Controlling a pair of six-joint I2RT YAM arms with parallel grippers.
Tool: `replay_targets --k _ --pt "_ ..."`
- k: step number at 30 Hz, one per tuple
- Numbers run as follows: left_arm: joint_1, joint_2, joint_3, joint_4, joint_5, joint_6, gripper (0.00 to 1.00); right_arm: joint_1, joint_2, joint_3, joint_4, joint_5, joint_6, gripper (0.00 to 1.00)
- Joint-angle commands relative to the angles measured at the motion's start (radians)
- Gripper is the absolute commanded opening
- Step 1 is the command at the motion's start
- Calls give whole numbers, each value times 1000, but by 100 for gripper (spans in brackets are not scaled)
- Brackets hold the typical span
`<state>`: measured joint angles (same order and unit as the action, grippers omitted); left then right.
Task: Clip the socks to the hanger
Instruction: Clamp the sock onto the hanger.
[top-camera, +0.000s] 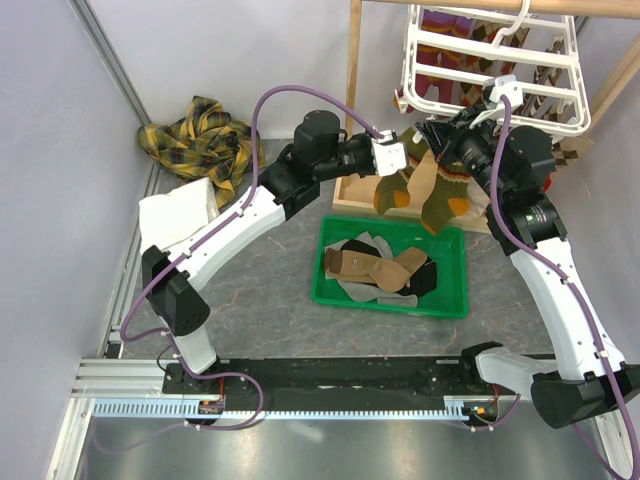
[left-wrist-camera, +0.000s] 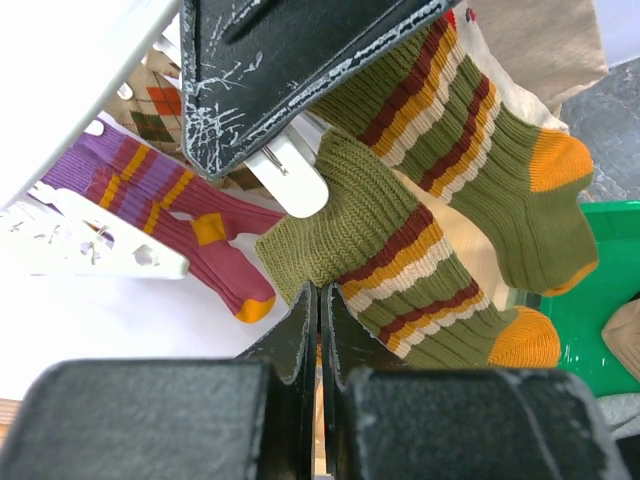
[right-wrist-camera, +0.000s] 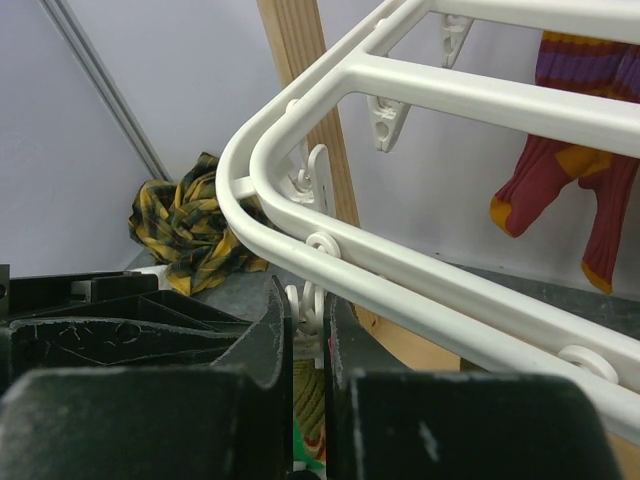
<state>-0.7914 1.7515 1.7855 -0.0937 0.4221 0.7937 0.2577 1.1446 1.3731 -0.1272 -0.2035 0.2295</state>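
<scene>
The white hanger (top-camera: 490, 60) hangs from a wooden frame at the back right. My left gripper (left-wrist-camera: 320, 300) is shut on the cuff edge of an olive striped sock (left-wrist-camera: 400, 270) just under the hanger's near corner. A second olive sock (left-wrist-camera: 500, 180) hangs beside it. My right gripper (right-wrist-camera: 312, 310) is shut on a white clip (right-wrist-camera: 318, 295) under the hanger's curved corner bar (right-wrist-camera: 300, 240), with olive fabric (right-wrist-camera: 310, 400) showing below, between its fingers. In the top view both grippers, left (top-camera: 410, 160) and right (top-camera: 435, 140), meet above the olive socks (top-camera: 420, 190). A purple striped sock (left-wrist-camera: 200, 235) hangs clipped further back.
A green bin (top-camera: 455, 300) with several more socks stands in front of the arms. The yellow plaid cloth (top-camera: 200, 135) and a folded white towel (top-camera: 180, 210) lie at the back left. The frame's wooden post (right-wrist-camera: 300, 80) rises just behind the hanger's corner.
</scene>
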Motion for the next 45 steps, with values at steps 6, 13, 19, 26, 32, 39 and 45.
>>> replay_targets --k 6,13,19,26,32,39,45 --pt "0 -107 -87 120 14 -8 2 14 -5 20 -40 -16 14 0" --pt "-2 -144 -141 167 1 -16 2 14 -2 35 -48 -13 39 0" --pt "-9 -126 -118 180 -8 -13 2 12 3 49 -49 -71 71 0" --pt "-22 -101 -100 180 -55 4 2 14 3 67 -49 -102 108 0" --pt "-31 -93 -90 212 -94 1 2 14 6 67 -52 -111 120 0" --pt "-35 -93 -101 253 -124 4 2 14 10 70 -68 -102 122 0" --pt "-55 -80 -89 265 -144 10 2 14 14 81 -69 -120 139 0"
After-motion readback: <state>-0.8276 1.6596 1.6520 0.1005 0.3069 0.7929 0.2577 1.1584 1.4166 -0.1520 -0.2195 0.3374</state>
